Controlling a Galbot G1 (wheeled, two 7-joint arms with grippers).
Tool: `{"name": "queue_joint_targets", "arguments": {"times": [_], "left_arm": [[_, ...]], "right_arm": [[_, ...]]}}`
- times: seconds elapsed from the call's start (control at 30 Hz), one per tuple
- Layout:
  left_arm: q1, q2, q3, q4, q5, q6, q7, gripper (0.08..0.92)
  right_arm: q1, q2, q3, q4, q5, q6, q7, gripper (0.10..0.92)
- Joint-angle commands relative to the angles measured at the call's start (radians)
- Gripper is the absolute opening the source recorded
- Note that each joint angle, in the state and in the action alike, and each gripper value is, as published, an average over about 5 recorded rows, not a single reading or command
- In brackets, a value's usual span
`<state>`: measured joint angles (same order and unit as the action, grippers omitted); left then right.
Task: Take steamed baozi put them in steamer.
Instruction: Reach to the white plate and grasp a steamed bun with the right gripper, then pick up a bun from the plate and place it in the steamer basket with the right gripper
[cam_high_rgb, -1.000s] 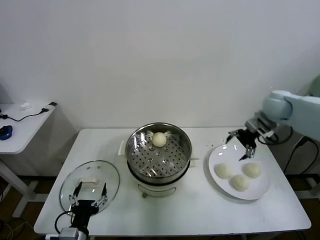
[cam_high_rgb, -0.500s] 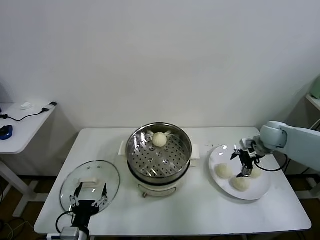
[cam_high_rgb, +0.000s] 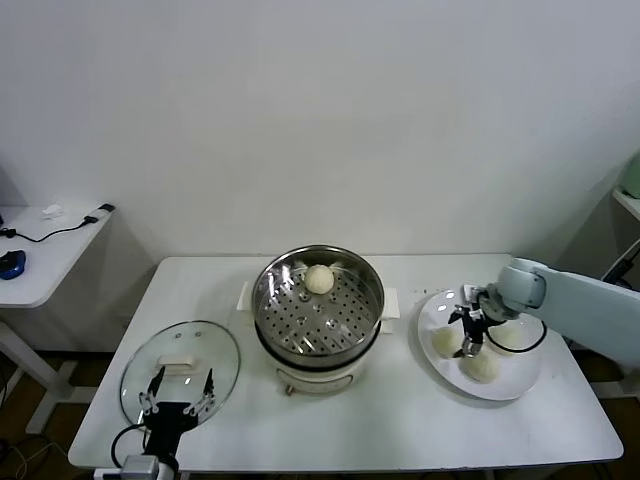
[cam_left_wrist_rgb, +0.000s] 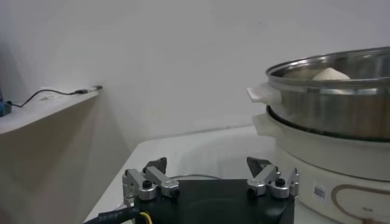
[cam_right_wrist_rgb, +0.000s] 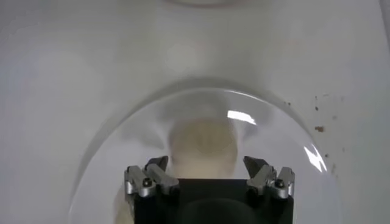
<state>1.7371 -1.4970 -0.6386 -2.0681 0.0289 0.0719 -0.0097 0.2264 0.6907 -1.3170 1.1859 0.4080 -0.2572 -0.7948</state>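
Observation:
The steamer (cam_high_rgb: 318, 300), a shiny steel pot on a cream base, stands mid-table with one baozi (cam_high_rgb: 318, 279) on its perforated tray. Three baozi lie on the white plate (cam_high_rgb: 437, 310) at the right: one at the left (cam_high_rgb: 444, 342), one at the front (cam_high_rgb: 483, 367), one at the back right (cam_high_rgb: 513, 337). My right gripper (cam_high_rgb: 468, 335) is open and low over the left one. In the right wrist view the bun (cam_right_wrist_rgb: 204, 146) sits between the fingers of the gripper (cam_right_wrist_rgb: 207, 164), just ahead of them. My left gripper (cam_high_rgb: 178, 395) is open and parked over the glass lid.
The round glass lid (cam_high_rgb: 180, 362) with a white handle lies at the front left of the table. In the left wrist view the steamer (cam_left_wrist_rgb: 329, 97) rises close beside the left gripper (cam_left_wrist_rgb: 210, 167). A side table (cam_high_rgb: 40, 250) with cables stands at the far left.
My right gripper has moved left and down, from the plate's far edge to just over the left baozi. The left arm has not moved.

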Motion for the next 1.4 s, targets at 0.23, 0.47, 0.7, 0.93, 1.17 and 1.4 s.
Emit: {"name": "queue_joint_targets", "arguments": {"times": [0.23,0.47,0.7,0.93,1.17,1.4], "left_arm": [[0.003,-0.01,0.006,-0.009,0.005,0.002,0.002,0.823],[0.007,-0.012,0.008,-0.022,0.006,0.007,0.002,0.823],[0.004,-0.011,0.018,-0.034,0.003,0.008,0.003,0.823],[-0.003,-0.014,0.031,-0.048,0.003,0.013,0.009,0.823],[0.004,-0.025,0.042,-0.054,0.007,0.012,0.01,0.823],[0.011,-0.042,0.05,-0.059,0.025,0.008,0.01,0.823]], "right_arm": [[-0.005,-0.001,0.022,-0.002,0.013,-0.019,-0.039,0.671],[0.319,-0.018,-0.159,0.041,0.095,0.018,-0.11,0.653],[0.745,0.103,-0.375,0.121,0.334,0.0,-0.189,0.653],[0.892,0.288,-0.347,0.295,0.598,-0.094,-0.12,0.653],[0.763,0.487,-0.308,0.347,0.679,-0.183,0.024,0.653],[0.593,0.618,-0.285,0.258,0.667,-0.248,0.131,0.653]]}}
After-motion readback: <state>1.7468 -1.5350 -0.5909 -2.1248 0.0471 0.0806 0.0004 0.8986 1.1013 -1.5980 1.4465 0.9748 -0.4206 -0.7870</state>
